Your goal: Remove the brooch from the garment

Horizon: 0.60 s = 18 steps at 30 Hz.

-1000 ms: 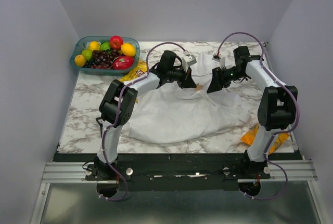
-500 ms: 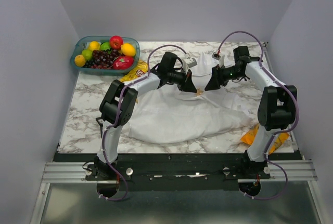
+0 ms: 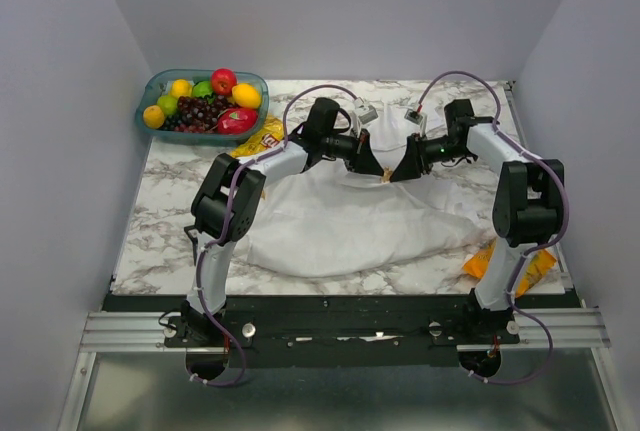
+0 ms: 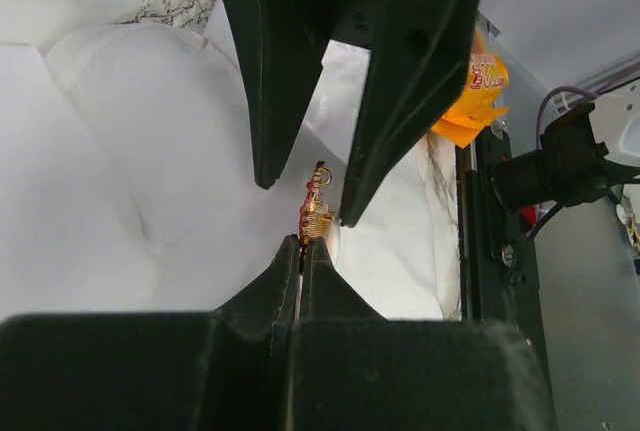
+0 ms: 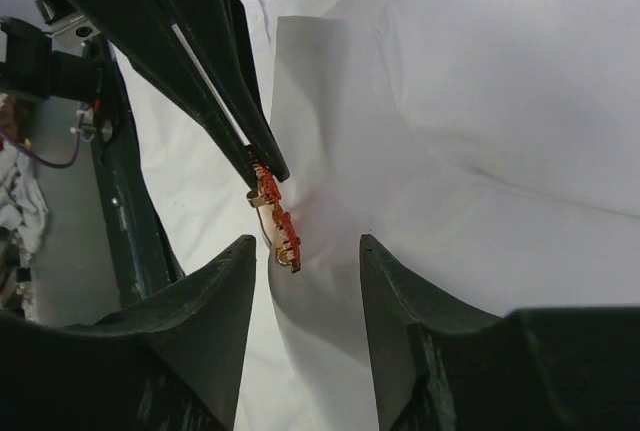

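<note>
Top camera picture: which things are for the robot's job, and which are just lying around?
For the job: brooch, white shirt it's pinned to, left end effector pinching it, right end effector open around it.
Just lying about: fruit bowl, yellow chip bag, orange snack packet.

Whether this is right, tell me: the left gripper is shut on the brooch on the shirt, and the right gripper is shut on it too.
Wrong on the right gripper: it is open, a finger either side of the brooch, as the right wrist view shows. The left gripper is shut on it.
</note>
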Available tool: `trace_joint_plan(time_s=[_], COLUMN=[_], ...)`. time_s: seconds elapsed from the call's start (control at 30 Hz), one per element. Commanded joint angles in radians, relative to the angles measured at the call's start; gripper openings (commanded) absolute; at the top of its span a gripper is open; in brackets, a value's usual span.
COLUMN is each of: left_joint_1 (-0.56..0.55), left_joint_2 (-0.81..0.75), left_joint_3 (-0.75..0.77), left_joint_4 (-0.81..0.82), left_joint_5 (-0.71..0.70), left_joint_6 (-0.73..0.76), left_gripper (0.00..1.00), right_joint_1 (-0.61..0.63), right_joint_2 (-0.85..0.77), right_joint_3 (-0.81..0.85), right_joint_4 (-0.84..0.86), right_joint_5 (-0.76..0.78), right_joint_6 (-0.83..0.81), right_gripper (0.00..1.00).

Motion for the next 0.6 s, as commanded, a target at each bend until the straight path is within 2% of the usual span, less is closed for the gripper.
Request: trace_joint_plan(time_s=[0.0, 0.13, 0.33, 0.57], left_joint_1=[-0.002, -0.001, -0.002, -0.015], left_joint_2=[-0.025, -0.028, -0.025, -0.032], left_joint_3=[-0.005, -0.009, -0.006, 0.011], left_joint_4=[0.030, 0.025, 0.027, -0.024], left_joint_5=[0.044, 0.042, 0.044, 0.039], left_joint_6=[-0.022, -0.019, -0.016, 0.033], left_gripper=[0.00, 0.00, 0.00, 0.00], right_joint_1=[0.001, 0.001, 0.002, 0.002], right_joint_2=[0.025, 0.029, 0.060, 0.102], right_joint_3=[-0.006, -0.006, 0.010, 0.020], right_joint_4=[0.028, 0.037, 0.069, 0.107], right_joint_5=[-0.059, -0.054, -0.057, 0.035], right_joint_6=[0.037, 0.045, 0.111, 0.212], right_gripper=[0.49, 0.43, 0.39, 0.34])
